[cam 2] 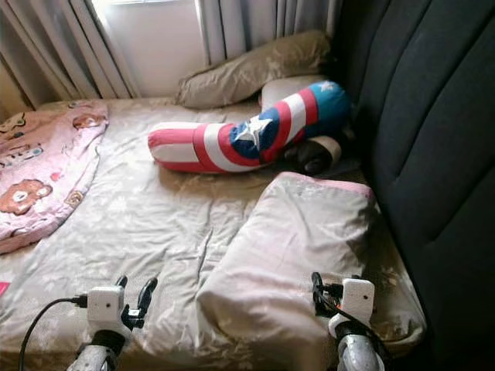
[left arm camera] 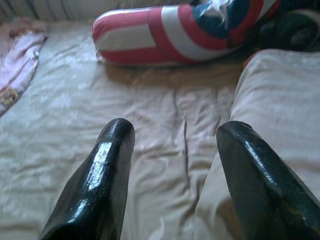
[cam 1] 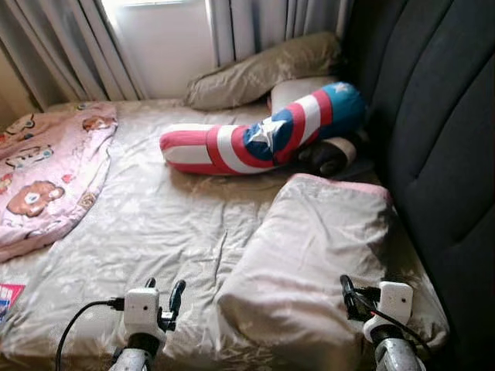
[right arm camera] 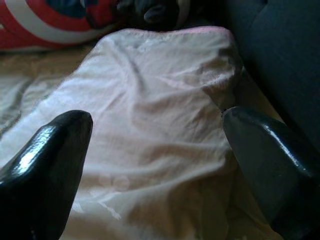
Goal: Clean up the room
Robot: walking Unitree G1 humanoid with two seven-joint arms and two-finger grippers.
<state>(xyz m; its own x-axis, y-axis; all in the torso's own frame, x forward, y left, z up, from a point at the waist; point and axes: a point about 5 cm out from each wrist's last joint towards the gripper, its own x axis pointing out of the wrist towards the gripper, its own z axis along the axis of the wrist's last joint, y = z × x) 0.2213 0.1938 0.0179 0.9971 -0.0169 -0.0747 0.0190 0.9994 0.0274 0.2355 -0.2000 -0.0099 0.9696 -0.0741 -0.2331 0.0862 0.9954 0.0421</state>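
We're at the bed's (cam 1: 155, 224) near edge, both hands low at 6 o'clock. L hand (cam 1: 164, 297) hovers over bare sheet, fingers (left arm camera: 100, 170) spread apart, holding nothing. R hand (right arm camera: 160, 165) is also wide open and empty, aimed at the near pillow (cam 1: 317, 247), which lies at 4 o'clock beside the headboard (cam 1: 441, 131).

Rest of the mess: striped bolster (cam 1: 255, 139) at 1 o'clock with a dark item (cam 1: 329, 154) tucked behind it (can't tell what), far pillow (cam 1: 263, 69) at 12, pink blanket (cam 1: 46, 170) bunched at 9.

Risks, as we judge: pillow's soft and bulky, so a R-hand pinch may catch only the loose cover and the fill sags or slips out. A one-sided lift could drag the sheet into more wrinkles. The tight gap at the headboard may snag the R arm.
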